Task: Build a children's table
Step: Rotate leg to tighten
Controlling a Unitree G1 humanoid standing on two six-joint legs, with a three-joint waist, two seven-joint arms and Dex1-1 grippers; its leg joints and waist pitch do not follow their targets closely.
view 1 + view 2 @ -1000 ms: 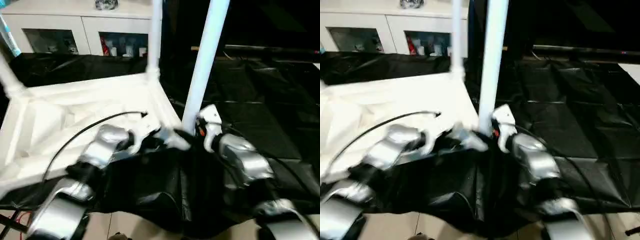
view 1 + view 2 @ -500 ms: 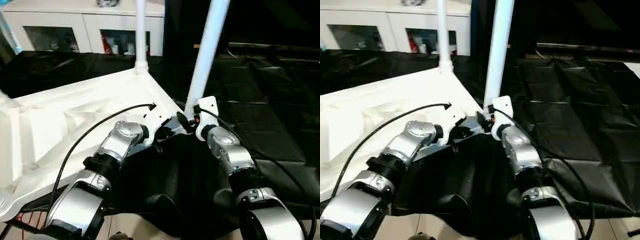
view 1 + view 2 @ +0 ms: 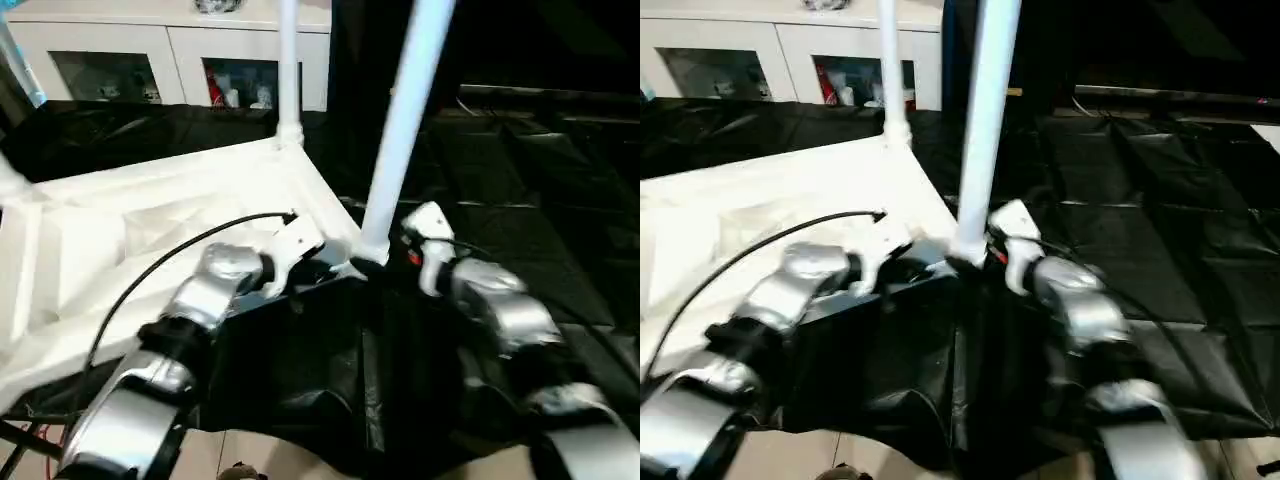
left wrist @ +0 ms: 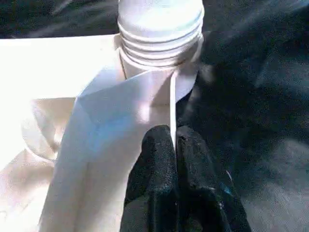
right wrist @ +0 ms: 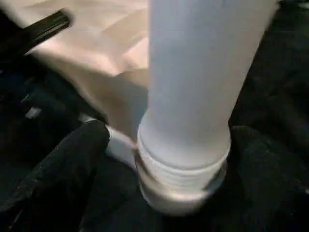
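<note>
The children's table (image 3: 150, 230) lies upside down, its ribbed white underside facing up, on a surface draped in black sheeting (image 3: 520, 200). Its far-left edge runs out of the left eye view, and its near edge is hidden behind the silver left forearm (image 3: 190, 310). 2 legs stand upright from it and are cut off by the top of the picture: the near leg (image 3: 400, 130) at the corner closest to the robot, and the far leg (image 3: 288, 70) at the corner behind it. A 3rd leg (image 3: 12, 175) is only a stub at the left edge.

The left claw (image 4: 175, 145) has its 2 black fingers (image 4: 159, 154) pressed together, pinching a thin white rib of the table's corner just beside the near leg's threaded base. In the head views that claw is blurred and hard to make out against the dark sheeting.

The right claw (image 5: 164, 145) stands wide apart around the near leg's base; one finger (image 5: 72, 159) is clear of the leg, and the other is a dark blur on the opposite side, so contact there cannot be told.

Behind the surface stands a white cabinet (image 3: 170, 60) with glass doors, small items inside too blurred to name. Pale floor (image 3: 250, 455) shows at the bottom edge.
</note>
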